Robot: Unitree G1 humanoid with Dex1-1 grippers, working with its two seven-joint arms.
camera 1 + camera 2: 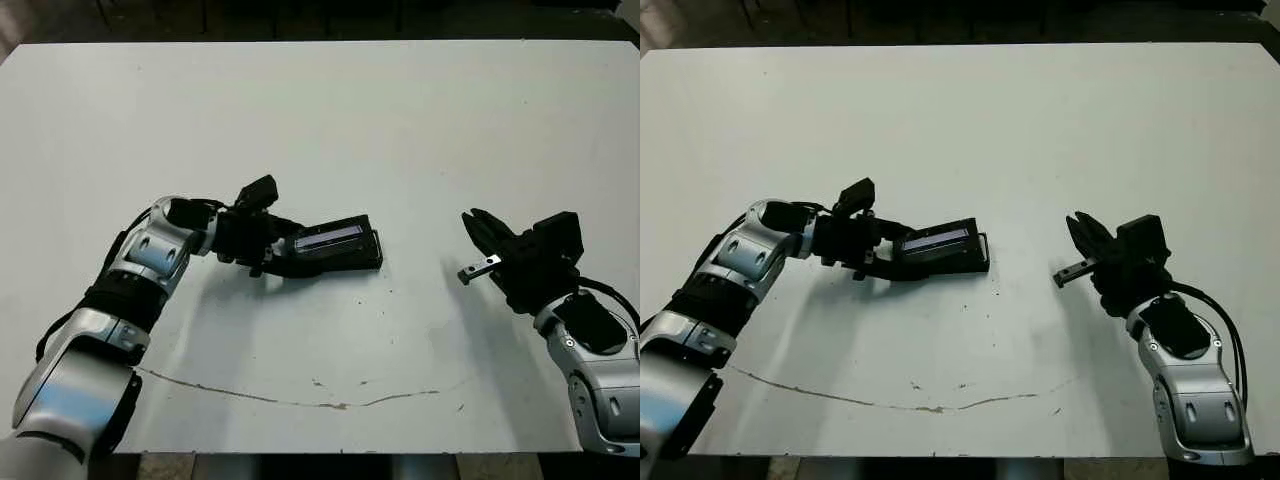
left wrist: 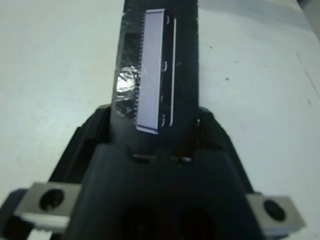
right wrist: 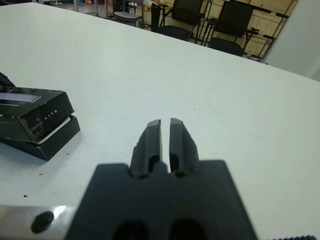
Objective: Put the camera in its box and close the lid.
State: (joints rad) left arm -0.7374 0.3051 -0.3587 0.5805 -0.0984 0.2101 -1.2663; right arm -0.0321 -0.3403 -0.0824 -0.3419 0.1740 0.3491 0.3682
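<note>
- White tabletop (image 1: 330, 120) fills the head views, with a thin brown crack line (image 1: 300, 400) along its near part.
- Nearest on the robot's right, the right gripper (image 1: 480, 245) hovers over bare table, fingers pressed together on nothing, well apart from the box.
- On the left, the left gripper (image 1: 268, 245) reaches in at the box's near end; its wrist view shows the black fingers closed on the lid (image 1: 330, 240), label facing up.
- Lid sits tilted over the box (image 3: 52, 140), one end raised, white lining showing in the gap; the camera itself is not visible, presumably inside.
- Step in hand looks like closing: the next move calls for lowering the lid square onto the rim and pressing it flat.
- Beyond the far edge, black chairs (image 3: 230, 30) stand in a room.
</note>
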